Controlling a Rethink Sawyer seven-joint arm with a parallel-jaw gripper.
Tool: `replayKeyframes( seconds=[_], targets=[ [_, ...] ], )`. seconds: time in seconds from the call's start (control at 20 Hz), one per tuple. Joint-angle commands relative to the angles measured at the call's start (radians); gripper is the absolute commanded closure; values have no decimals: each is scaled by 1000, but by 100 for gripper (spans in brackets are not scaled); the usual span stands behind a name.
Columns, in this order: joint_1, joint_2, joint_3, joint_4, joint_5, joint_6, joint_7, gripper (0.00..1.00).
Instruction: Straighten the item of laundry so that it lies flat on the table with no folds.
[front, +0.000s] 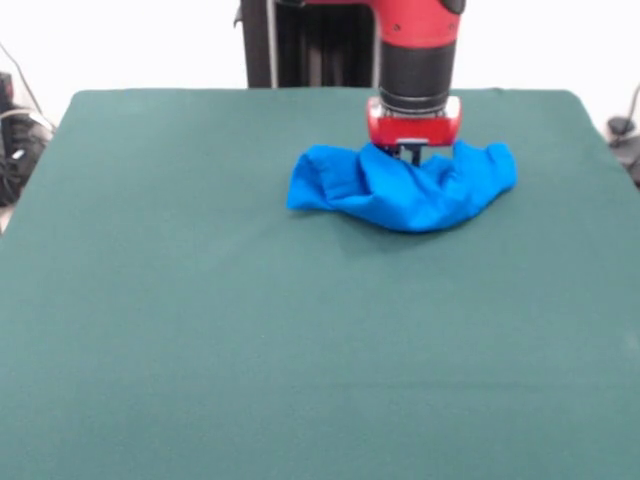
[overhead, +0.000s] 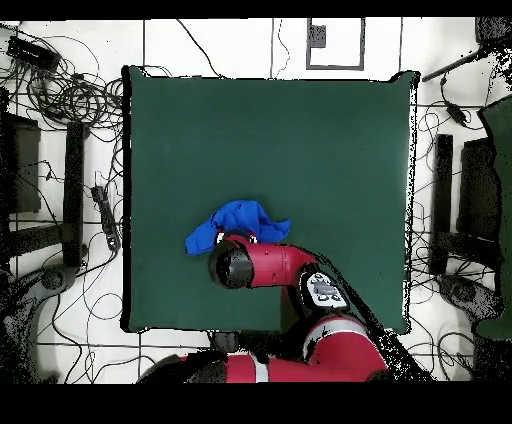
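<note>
Green felt is covering the whole table (front: 200, 330), and cables are lying on the white floor around it in the overhead view. On the cloth, the shirt (front: 400, 185) is sitting as a crumpled blue heap; in the front view it is lying toward one o'clock from the table's middle, close to the far edge, and in the overhead view it is lying toward seven o'clock from the middle, near the robot's side.

Over the heap's far side, the gripper (front: 411, 152) is hanging at the end of the red and black arm, its tip going down among the folds. It is closed, but I cannot tell whether it is pinching cloth, because blue fabric is rising around it in the front view and the arm is hiding it from above.

As a judgement, the task is sitting near its start. Nothing of the shirt is lying flat: the cloth is bunching into ridges, one end is curling into a rounded lobe at nine o'clock of the heap in the front view, and neither sleeves nor hem are showing as separate parts. Spreading the whole garment is remaining to be done, and plenty of bare felt is lying open on the near side for that.

No print, brand or writing is showing anywhere on the shirt; only plain blue is facing the cameras. Nothing is readable on the arm.
</note>
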Motion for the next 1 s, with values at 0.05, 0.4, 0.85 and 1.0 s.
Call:
replayKeyframes(
  seconds=[0.05, 0.4, 0.85, 1.0],
  targets=[
    [20, 17, 38, -132, 85, 33, 157, 100],
    [-16, 4, 63, -212, 119, 122, 126, 100],
    [4, 8, 34, -322, 113, 277, 93, 100],
    [11, 7, 17, -328, 109, 305, 114, 0]
  ],
)
